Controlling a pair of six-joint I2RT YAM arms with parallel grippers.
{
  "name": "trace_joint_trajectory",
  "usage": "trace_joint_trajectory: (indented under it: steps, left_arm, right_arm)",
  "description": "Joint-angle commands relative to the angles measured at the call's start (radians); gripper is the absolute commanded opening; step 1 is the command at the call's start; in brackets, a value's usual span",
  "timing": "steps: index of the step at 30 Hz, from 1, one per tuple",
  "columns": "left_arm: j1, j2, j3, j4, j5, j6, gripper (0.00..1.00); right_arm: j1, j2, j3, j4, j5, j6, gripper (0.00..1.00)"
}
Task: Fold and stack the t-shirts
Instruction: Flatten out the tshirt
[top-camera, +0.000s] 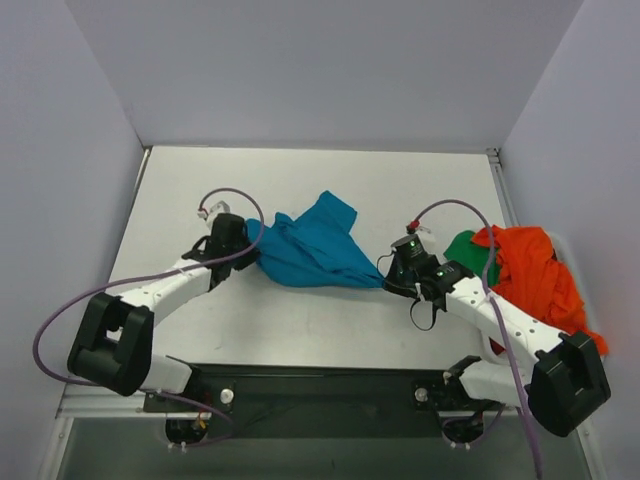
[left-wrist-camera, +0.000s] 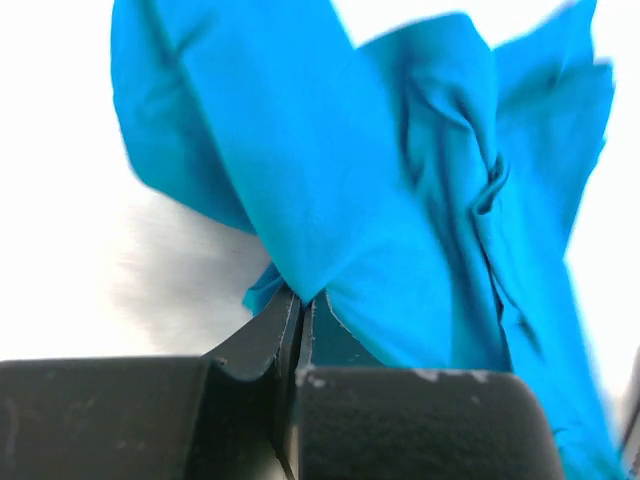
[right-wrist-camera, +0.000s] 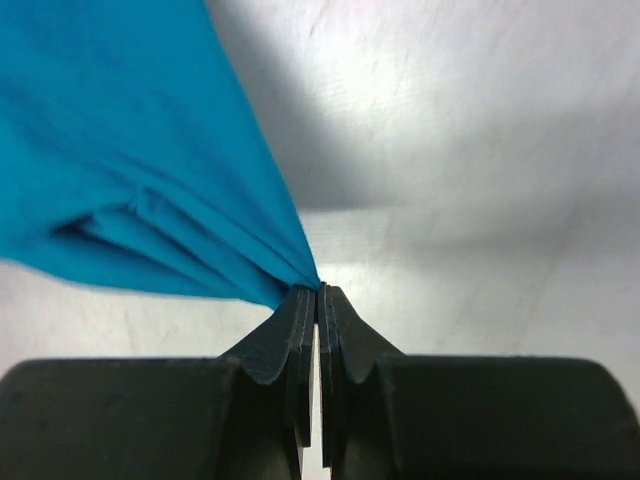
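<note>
The green t-shirt (top-camera: 464, 247) lay mostly hidden under the orange-red t-shirt (top-camera: 535, 275) at the table's (top-camera: 320, 180) right edge. There were three shirts and two claws. Mid-frame, the teal-blue t-shirt (top-camera: 312, 250) stretched between them, with the left gripper (top-camera: 247, 257) clenched on its left end and the right gripper (top-camera: 387, 276) on its right tip. White tabletop showed above and below.
</note>
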Motion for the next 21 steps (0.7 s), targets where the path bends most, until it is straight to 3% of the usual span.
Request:
trace_joint_trajectory:
  steps: [1, 5, 6, 8, 12, 17, 21]
  left_arm:
    - [0.050, -0.139, 0.002, -0.104, -0.066, 0.033, 0.00]
    - [0.071, -0.186, 0.008, -0.136, -0.068, 0.057, 0.00]
    - [0.071, -0.186, 0.013, -0.145, -0.054, 0.068, 0.11]
    - [0.068, -0.196, 0.023, -0.182, -0.047, 0.073, 0.15]
    - [0.053, -0.302, -0.027, -0.198, -0.042, 0.080, 0.44]
    - [-0.007, -0.382, -0.041, -0.250, -0.056, 0.112, 0.53]
    - [-0.087, -0.372, -0.047, -0.239, -0.022, 0.113, 0.51]
  right_arm:
    - [0.086, -0.075, -0.097, 0.090, -0.050, 0.129, 0.00]
    - [0.303, -0.041, -0.171, 0.259, -0.018, 0.290, 0.00]
    - [0.340, -0.017, -0.177, 0.302, -0.010, 0.304, 0.02]
    - [0.440, 0.079, -0.156, 0.336, 0.041, 0.322, 0.07]
    - [0.526, 0.184, -0.105, 0.334, 0.088, 0.298, 0.21]
    - [0.552, 0.152, -0.067, 0.279, 0.153, 0.247, 0.43]
    - [0.549, 0.071, -0.038, 0.181, 0.226, 0.203, 0.48]
